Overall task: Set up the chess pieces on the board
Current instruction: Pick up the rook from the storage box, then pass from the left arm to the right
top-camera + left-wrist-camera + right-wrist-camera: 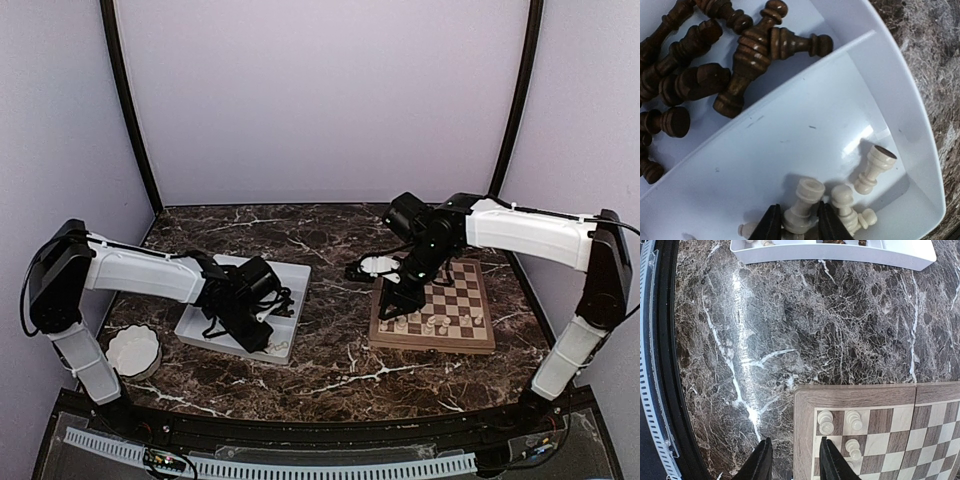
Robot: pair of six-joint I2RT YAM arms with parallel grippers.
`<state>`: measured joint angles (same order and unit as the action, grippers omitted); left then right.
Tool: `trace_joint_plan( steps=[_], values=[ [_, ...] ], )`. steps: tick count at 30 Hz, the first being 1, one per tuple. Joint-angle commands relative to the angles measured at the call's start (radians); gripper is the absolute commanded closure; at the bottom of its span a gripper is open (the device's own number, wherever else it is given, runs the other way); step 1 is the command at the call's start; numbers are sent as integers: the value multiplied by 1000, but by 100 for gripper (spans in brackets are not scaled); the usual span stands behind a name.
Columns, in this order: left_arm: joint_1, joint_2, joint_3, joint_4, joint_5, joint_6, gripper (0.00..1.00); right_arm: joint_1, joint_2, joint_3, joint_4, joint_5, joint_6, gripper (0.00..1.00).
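In the left wrist view my left gripper is down in the white tray, its two black fingers open on either side of a cream rook. Other cream chess pieces lie beside it. Several dark brown ones fill the compartment beyond the divider. From above, the left gripper is over the tray. My right gripper hovers open and empty over the near left corner of the board. In the right wrist view the right gripper straddles the board's tan border, with cream pieces standing just beyond.
A white scalloped bowl sits at the table's front left. Dark marble table lies between tray and board. The tray's edge shows at the top of the right wrist view. Purple walls close in the back and sides.
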<state>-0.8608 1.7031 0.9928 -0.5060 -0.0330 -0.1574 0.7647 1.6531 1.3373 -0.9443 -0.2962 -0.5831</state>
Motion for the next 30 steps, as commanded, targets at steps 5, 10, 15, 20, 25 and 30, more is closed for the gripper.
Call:
trace_joint_plan(
  steps=[5,10,15,20,25,30],
  values=[
    [8,28,8,-67,-32,34,79,-5,47,71,-21,-42,-4,67],
    [7,10,13,-66,-19,37,92,-7,60,102,8,-44,12,68],
    [15,-93,11,-52,-26,30,98,-22,61,134,163,-37,140,69],
    [25,-268,-79,94,0,7,100,-60,112,157,300,-256,355,69],
    [28,-375,-163,266,27,-3,100,-60,213,200,389,-475,523,66],
    [26,-464,-225,389,67,-6,98,-42,358,329,394,-686,653,60]
  ],
)
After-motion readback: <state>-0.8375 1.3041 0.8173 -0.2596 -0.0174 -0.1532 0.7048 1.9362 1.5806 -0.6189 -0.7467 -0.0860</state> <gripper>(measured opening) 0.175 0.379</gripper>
